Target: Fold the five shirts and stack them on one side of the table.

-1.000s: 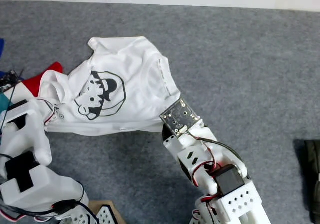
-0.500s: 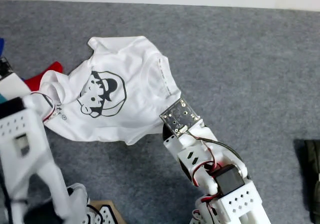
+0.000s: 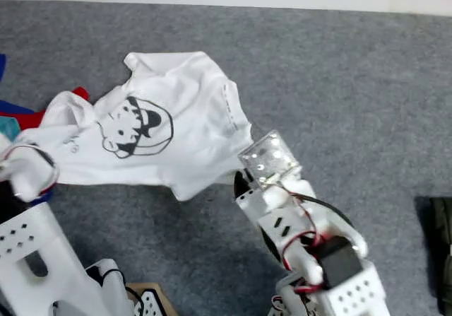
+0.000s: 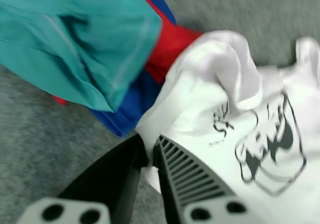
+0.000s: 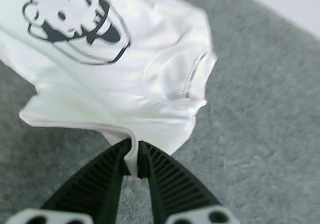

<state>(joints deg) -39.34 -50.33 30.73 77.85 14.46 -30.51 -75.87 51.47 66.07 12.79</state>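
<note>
Right at my left gripper (image 4: 150, 151), the dark fingers are pressed together on a thin white fold, pinching the edge of the white shirt (image 3: 162, 132). My right gripper (image 5: 132, 156) does the same at the other end, its two ribbed fingers nipping a narrow tab of the shirt's hem between them.

The shirt spans from one grip to the other across the grey table (image 3: 339, 83), with loose folds along its length. Its black cartoon print (image 3: 135, 126) faces up and sits nearer my left grip than my right. Beyond the print, the neck opening lies at the shirt's right end, and a bunched sleeve lies toward the far side of the table.

Just past my left fingers, the shirt's rumpled end rests against a small heap of other clothes. A red shirt (image 4: 167, 46) touches the white cloth, a blue shirt (image 4: 122, 111) lies under it, and a teal shirt (image 4: 75, 43) is draped over both. In the high view this heap sits at the table's left edge.

Far over on my right side, well apart from the white shirt, a dark object (image 3: 441, 245) lies at the table's edge; I cannot tell what it is.
</note>
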